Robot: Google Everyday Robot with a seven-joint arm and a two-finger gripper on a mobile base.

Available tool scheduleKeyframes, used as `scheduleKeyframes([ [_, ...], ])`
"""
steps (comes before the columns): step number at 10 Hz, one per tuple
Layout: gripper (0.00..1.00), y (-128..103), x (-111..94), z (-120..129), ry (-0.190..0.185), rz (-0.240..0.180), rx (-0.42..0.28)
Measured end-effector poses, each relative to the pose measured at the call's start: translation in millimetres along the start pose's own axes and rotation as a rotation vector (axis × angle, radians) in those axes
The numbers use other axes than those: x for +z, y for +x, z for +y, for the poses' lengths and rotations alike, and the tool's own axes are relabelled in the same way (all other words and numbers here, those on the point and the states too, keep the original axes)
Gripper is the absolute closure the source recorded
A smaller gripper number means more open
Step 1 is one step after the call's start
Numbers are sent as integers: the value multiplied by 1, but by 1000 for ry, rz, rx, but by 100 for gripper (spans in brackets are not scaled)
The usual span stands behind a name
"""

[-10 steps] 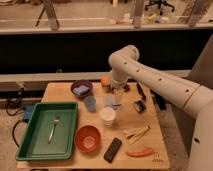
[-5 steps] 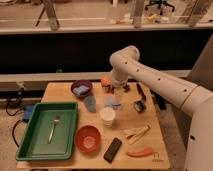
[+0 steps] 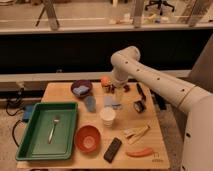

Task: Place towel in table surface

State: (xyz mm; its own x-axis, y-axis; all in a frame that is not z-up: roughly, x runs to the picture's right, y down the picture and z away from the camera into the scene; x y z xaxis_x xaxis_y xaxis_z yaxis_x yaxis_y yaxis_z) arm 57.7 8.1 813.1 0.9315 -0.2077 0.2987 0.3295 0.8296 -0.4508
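A small light-blue towel point(image 3: 113, 102) lies on the wooden table point(image 3: 65, 91), to the right of a blue cup point(image 3: 90, 103) and just behind a white cup point(image 3: 107, 116). My gripper point(image 3: 118, 94) hangs from the white arm, pointing down, right over the towel's far edge. I cannot tell whether it touches the towel.
A green tray point(image 3: 31, 141) with a fork point(image 3: 52, 128) sits at the left, with a red bowl point(image 3: 88, 138) next to it. A purple bowl point(image 3: 81, 89) and an orange point(image 3: 105, 80) stand at the back. A black remote point(image 3: 112, 149), a red pepper point(image 3: 140, 152) and a tape roll point(image 3: 139, 106) lie at the right.
The arm has shifted very slightly to the right. The towel is at the same spot on the table.
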Motion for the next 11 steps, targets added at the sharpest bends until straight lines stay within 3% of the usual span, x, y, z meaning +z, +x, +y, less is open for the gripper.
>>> scheduleKeyframes([
  [11, 20, 9, 25, -12, -25, -9, -22],
])
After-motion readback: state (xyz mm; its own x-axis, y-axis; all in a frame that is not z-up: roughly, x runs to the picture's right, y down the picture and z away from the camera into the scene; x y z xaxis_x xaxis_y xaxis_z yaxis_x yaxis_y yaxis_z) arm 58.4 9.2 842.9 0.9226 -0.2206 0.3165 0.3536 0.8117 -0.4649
